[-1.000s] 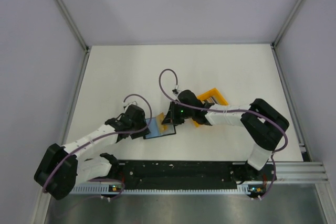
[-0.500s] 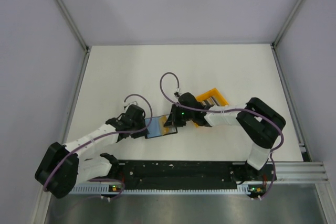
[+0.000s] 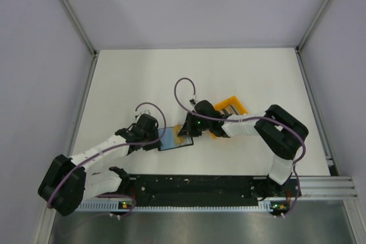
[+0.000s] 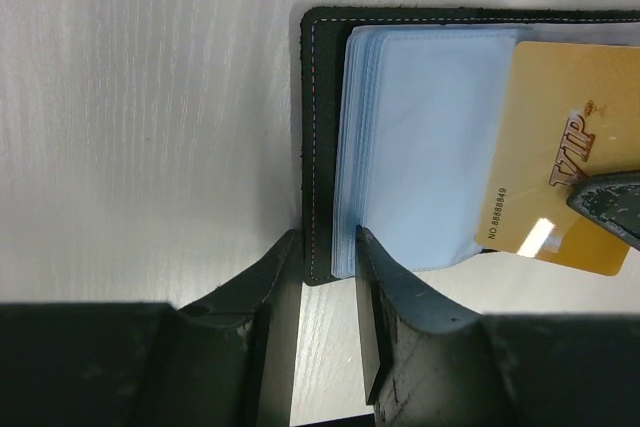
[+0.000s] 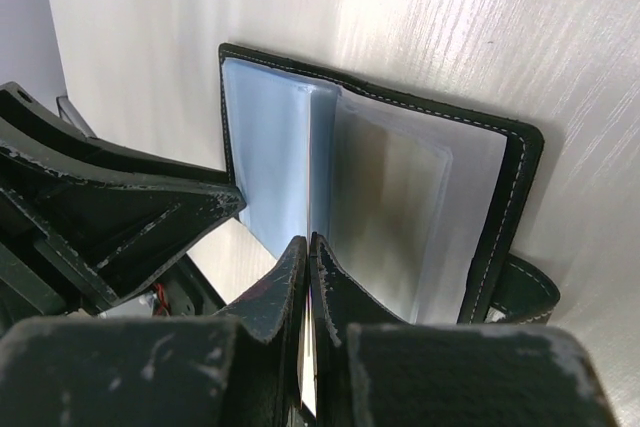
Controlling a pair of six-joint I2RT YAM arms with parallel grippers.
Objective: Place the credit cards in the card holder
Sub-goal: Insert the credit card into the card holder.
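The card holder lies open on the table, black outside with pale blue sleeves inside. My left gripper is part open around its left edge, one finger on the black cover and the other on the sleeve stack. My right gripper is shut on a gold credit card marked VIP. The card is seen edge-on between the fingers, and its front end lies over the sleeves on the holder's right half. More credit cards stand as stripes in the orange bin.
The orange bin sits just right of the right wrist. The holder's strap hangs off its right edge. A metal rail runs along the near table edge, and the enclosure walls rise at both sides.
My left gripper's jaws have narrowed around the holder's edge. My right gripper has shifted slightly down with the gold card.
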